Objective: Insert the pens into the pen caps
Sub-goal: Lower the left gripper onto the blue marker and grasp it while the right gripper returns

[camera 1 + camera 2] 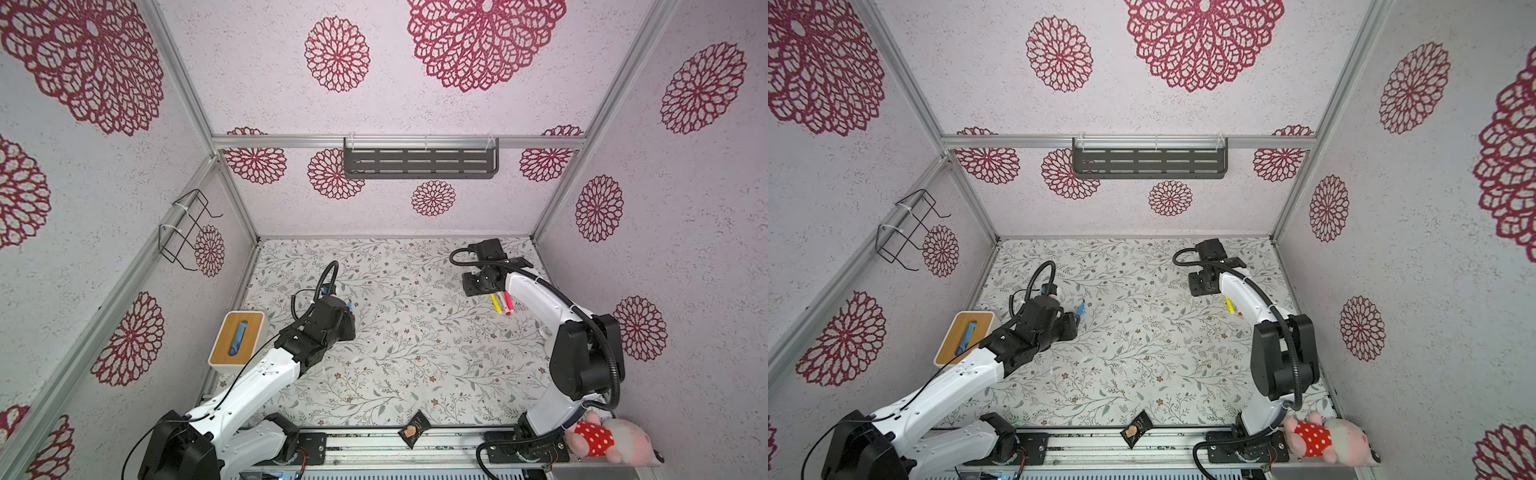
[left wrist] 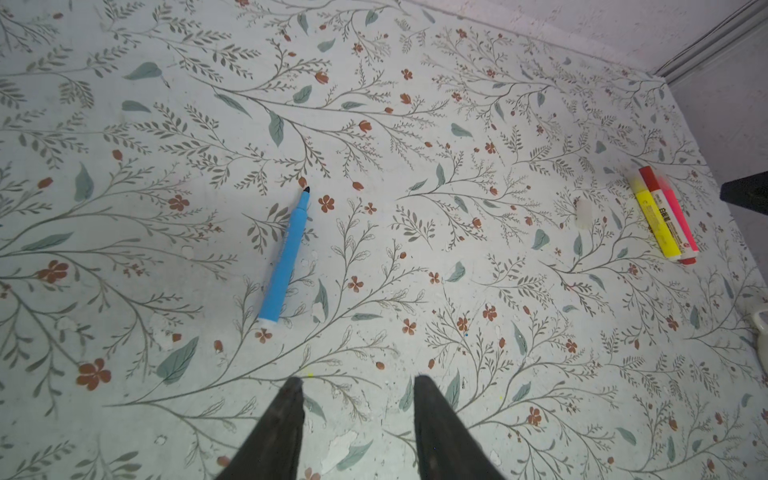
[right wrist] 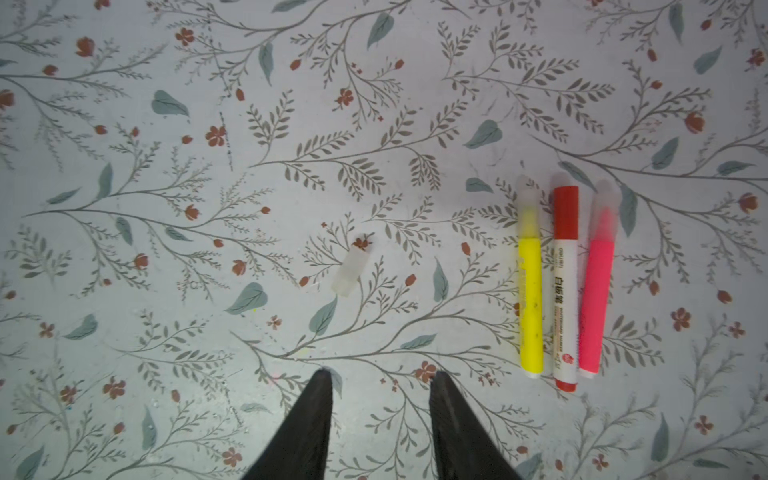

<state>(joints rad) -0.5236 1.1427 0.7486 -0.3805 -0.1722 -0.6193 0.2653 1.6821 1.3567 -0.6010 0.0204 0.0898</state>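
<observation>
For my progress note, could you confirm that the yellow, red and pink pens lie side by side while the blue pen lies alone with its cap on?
Not quite: the blue pen lies alone but uncapped, its dark tip bare in the left wrist view. The yellow pen, red pen and pink pen do lie side by side.
</observation>
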